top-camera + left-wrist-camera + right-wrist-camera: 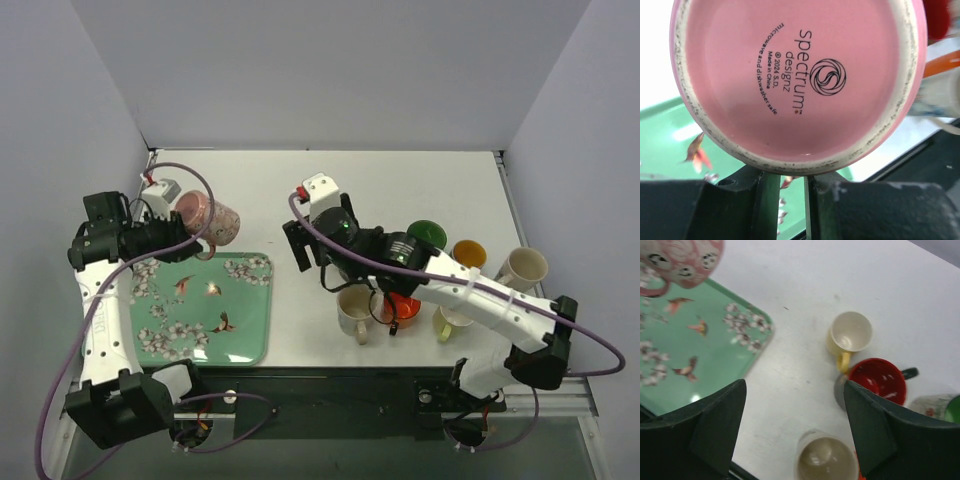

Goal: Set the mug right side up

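Mug (208, 219) above tray (250, 322), cups (352, 312) to right

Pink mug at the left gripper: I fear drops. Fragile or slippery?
Probably fragile: the pink mug looks like glazed ceramic with a rough foot ring. Likely slippery, as its base shines. Round, it could roll if laid sideways.

underside of the pink mug (795, 80), filling the upper part of the left wrist view. all print is black on the pink base and is turned sideways, running down the frame. brand name "spectrum" in the largest letters, with "designz" smaller beside it. right of these, a round swirl logo (827, 76). left of them, three fine lines: "© 2024 s.d.", "made in china", "microwave and dishwasher safe".
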You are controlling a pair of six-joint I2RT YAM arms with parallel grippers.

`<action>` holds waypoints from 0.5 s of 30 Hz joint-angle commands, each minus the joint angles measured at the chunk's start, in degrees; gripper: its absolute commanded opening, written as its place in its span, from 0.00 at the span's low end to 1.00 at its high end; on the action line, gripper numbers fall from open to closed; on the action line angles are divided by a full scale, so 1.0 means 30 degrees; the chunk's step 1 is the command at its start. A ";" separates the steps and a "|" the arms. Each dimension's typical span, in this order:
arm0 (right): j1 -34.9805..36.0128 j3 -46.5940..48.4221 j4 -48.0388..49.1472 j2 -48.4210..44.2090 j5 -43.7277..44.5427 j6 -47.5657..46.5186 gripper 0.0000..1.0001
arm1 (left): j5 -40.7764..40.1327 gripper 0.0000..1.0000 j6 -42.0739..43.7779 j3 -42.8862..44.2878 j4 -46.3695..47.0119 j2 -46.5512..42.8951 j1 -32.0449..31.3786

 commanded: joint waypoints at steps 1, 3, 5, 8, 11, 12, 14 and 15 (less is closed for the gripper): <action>0.0108 -0.3069 0.7968 -0.2998 -0.4313 0.1451 0.74 | 0.6716 0.00 -0.1586 0.3645 -0.2352 -0.0899 -0.0828; 0.0108 -0.5033 1.2453 -0.3791 -0.5785 0.3091 0.74 | 0.8004 0.00 -0.1881 0.4408 -0.2794 -0.1075 -0.1617; 0.0137 -0.5944 1.5648 -0.3881 -0.6373 0.4585 0.74 | 0.8741 0.00 -0.2261 0.5140 -0.2826 -0.1280 -0.2058; 0.0137 -0.6269 1.8403 -0.3210 -0.7164 0.6254 0.72 | 1.0060 0.00 -0.4275 0.5348 -0.1368 -0.1661 -0.2411; 0.0137 -0.5744 1.8998 -0.2273 -0.7633 0.7633 0.70 | 1.0972 0.00 -0.7203 0.4677 0.1414 -0.2507 -0.3113; 0.0108 -0.5220 1.8476 -0.2124 -0.7605 0.7695 0.70 | 1.0769 0.00 -0.7997 0.4529 0.2699 -0.2715 -0.3231; 0.0108 -0.4835 1.8353 -0.1801 -0.7546 0.7695 0.70 | 1.0621 0.00 -0.8996 0.4148 0.4111 -0.3126 -0.3233; 0.0108 -0.4805 1.8673 -0.1714 -0.7953 0.7753 0.70 | 1.0707 0.00 -0.9146 0.4031 0.4350 -0.3127 -0.3349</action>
